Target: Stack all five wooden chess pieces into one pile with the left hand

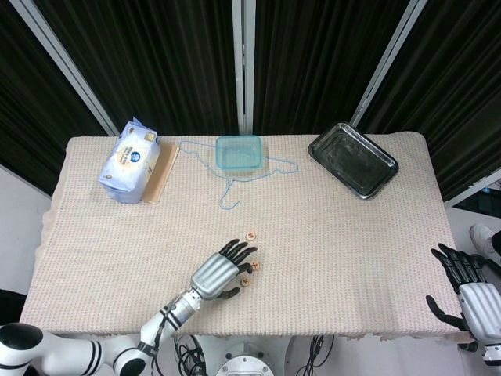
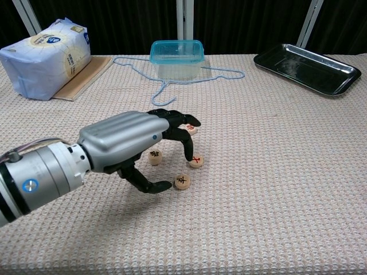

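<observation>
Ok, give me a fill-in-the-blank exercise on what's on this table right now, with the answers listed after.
1. The robot's left hand hovers over the round wooden chess pieces on the woven ____ tablecloth.
2. The light blue wire hanger lies partly under the clear plastic box with the ____ lid.
3. The dark metal tray is ____ of objects.
4. The white and blue bag rests on a flat ____ board.

Missing words: beige; blue; empty; wooden
</observation>
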Controlling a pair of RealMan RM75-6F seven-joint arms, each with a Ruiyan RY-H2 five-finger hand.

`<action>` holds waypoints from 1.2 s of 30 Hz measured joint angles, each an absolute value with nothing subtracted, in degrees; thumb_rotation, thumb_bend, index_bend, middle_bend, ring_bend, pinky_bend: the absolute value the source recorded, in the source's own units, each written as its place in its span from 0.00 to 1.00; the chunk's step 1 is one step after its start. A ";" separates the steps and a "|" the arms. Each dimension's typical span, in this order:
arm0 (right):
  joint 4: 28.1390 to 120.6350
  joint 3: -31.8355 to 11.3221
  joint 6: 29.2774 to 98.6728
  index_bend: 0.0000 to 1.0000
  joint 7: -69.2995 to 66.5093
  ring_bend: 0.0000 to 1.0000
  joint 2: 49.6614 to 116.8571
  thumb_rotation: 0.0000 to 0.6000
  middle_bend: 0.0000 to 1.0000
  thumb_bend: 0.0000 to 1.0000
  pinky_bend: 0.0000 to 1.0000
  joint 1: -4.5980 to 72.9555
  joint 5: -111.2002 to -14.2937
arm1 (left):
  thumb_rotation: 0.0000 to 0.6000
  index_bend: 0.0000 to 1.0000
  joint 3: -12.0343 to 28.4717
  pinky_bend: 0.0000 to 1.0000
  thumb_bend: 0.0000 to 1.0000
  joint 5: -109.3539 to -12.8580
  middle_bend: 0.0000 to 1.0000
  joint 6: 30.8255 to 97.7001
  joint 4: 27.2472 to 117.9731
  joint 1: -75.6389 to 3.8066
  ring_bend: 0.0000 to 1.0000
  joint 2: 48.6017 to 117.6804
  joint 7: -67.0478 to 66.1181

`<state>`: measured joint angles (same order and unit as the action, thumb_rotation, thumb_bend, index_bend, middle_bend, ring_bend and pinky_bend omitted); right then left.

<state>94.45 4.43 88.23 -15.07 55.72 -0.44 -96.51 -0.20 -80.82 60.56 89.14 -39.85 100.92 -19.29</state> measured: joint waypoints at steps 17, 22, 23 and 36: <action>94.12 4.45 88.37 0.00 -15.81 0.00 55.55 1.00 0.00 0.30 0.00 -0.45 -96.61 | 1.00 0.43 1.55 0.00 0.27 -78.25 0.04 56.22 86.20 -40.79 0.00 102.54 -21.61; 94.21 4.50 88.46 0.00 -15.69 0.00 55.56 1.00 0.00 0.30 0.00 -0.49 -96.75 | 1.00 0.43 1.77 0.00 0.27 -77.96 0.04 55.76 86.25 -40.90 0.00 102.65 -22.23; 94.21 4.50 88.51 0.00 -15.71 0.00 55.55 1.00 0.00 0.30 0.00 -0.51 -96.74 | 1.00 0.43 1.83 0.00 0.28 -77.80 0.04 55.61 86.24 -40.94 0.00 102.66 -22.38; 93.98 4.52 88.40 0.00 -16.17 0.00 55.48 1.00 0.00 0.30 0.00 -0.42 -96.77 | 1.00 0.45 3.02 0.00 0.29 -74.33 0.04 53.28 87.39 -41.94 0.00 102.45 -25.56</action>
<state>93.98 4.52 88.40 -16.17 55.48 -0.42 -96.77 3.02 -74.33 53.28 87.39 -41.94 102.45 -25.56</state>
